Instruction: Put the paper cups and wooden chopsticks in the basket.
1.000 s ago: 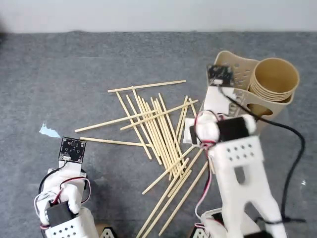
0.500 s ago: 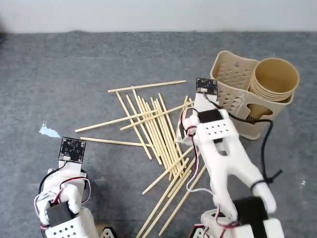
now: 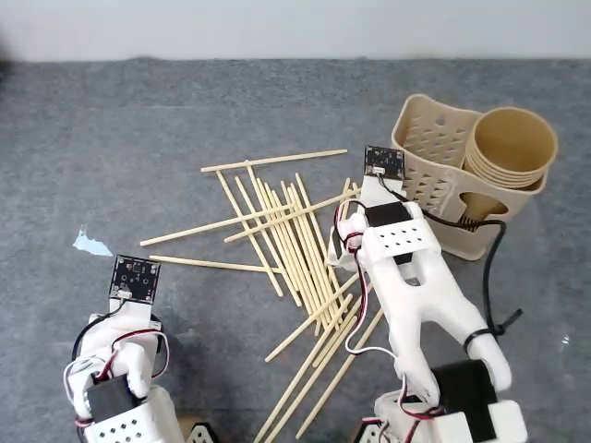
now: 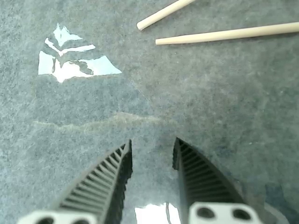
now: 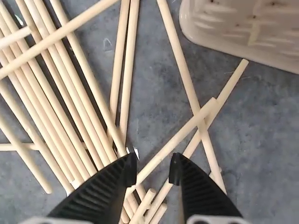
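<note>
1. Right gripper (image 5: 150, 161) has swung back from the basket (image 3: 427, 138) to just over the chopsticks (image 3: 295, 245), jaws parted, empty.
2. Paper cups (image 3: 512, 143) sit stacked in the basket; chopsticks all lie on the tabletop (image 3: 138, 120).
3. Left gripper (image 4: 152, 149) parted, unmoved.

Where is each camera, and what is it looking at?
High view: fixed overhead, looking down on chopsticks, basket, cups, left arm, right arm.
Left wrist view: on the left arm, facing the mat past its left hand.
Right wrist view: on the right arm, facing chopsticks past its right hand.
Shared: high and right wrist views both show the basket.
</note>
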Robot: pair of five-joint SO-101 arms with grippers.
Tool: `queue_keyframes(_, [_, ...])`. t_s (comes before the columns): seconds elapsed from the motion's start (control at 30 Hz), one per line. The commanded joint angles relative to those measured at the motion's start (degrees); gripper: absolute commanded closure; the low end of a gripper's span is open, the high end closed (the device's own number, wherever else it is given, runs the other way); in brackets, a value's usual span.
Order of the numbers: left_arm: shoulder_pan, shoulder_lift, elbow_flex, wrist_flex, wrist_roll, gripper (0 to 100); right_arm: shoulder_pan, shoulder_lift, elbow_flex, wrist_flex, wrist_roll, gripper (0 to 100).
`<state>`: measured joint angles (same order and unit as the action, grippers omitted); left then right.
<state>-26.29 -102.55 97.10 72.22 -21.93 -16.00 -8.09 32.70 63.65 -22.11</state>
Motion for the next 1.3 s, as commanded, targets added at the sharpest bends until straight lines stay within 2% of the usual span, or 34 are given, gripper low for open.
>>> queue_keyframes(0.0, [0.00, -0.44, -0.57, 0.35, 0.00, 86, 1.01, 0.57, -1.76, 1.10, -0.88, 87.2])
queue_keyframes(0.27, [0.00, -0.44, -0.57, 0.35, 0.00, 86, 1.01, 7.52, -2.11, -3.30, -2.55, 87.2])
queue_keyframes(0.57, [0.00, -0.44, -0.57, 0.35, 0.00, 86, 2.07, 9.54, -2.02, -2.68, -2.46, 87.2])
queue_keyframes(0.9, [0.00, -0.44, -0.57, 0.35, 0.00, 86, -0.31, 2.15, -6.77, 8.48, -2.81, 87.5])
queue_keyframes(1.27, [0.00, -0.44, -0.57, 0.35, 0.00, 86, -3.30, -10.86, -6.42, 16.40, -2.46, 87.6])
